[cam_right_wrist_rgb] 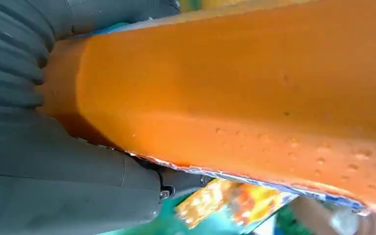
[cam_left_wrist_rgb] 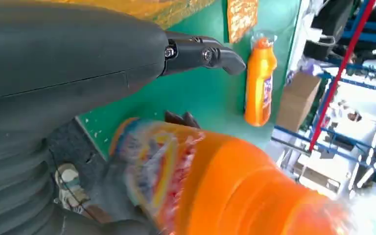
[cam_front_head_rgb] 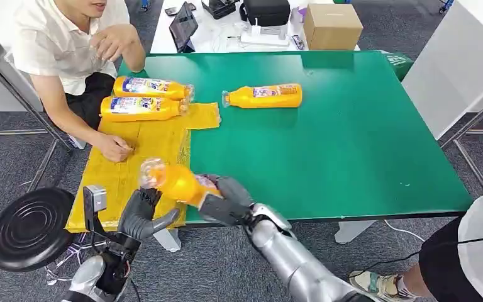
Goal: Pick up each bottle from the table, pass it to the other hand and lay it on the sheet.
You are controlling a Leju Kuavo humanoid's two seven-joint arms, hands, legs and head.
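Head view: a silver humanoid robot works at a green table (cam_front_head_rgb: pixel 352 126), a seated person (cam_front_head_rgb: pixel 69 44) at eleven o'clock resting one hand on the sheet.
Bottle in hand: an orange plastic bottle with a clear cap (cam_front_head_rgb: pixel 176 181) hangs above the table's near edge, gripped round its base end by the right hand (cam_front_head_rgb: pixel 226 200).
Left hand: the left hand (cam_front_head_rgb: pixel 143 212) is empty, fingers spread and raised, just under the bottle's neck and near touching it; contact cannot be confirmed.
Key relation: the bottle's long axis runs from the right hand at four o'clock up to its cap at ten o'clock, so the free neck end points over the left hand, which lies on the sheet side.
Sheet: a yellow crinkled sheet (cam_front_head_rgb: pixel 144 141) covers the table's left part; two matching orange bottles (cam_front_head_rgb: pixel 144 97) lie on its far end, side by side.
Remaining: a fourth orange bottle (cam_front_head_rgb: pixel 264 96) lies on bare green at twelve o'clock, cap toward the sheet.
Stage, as judged: mid-handover, the left hand yet to close.
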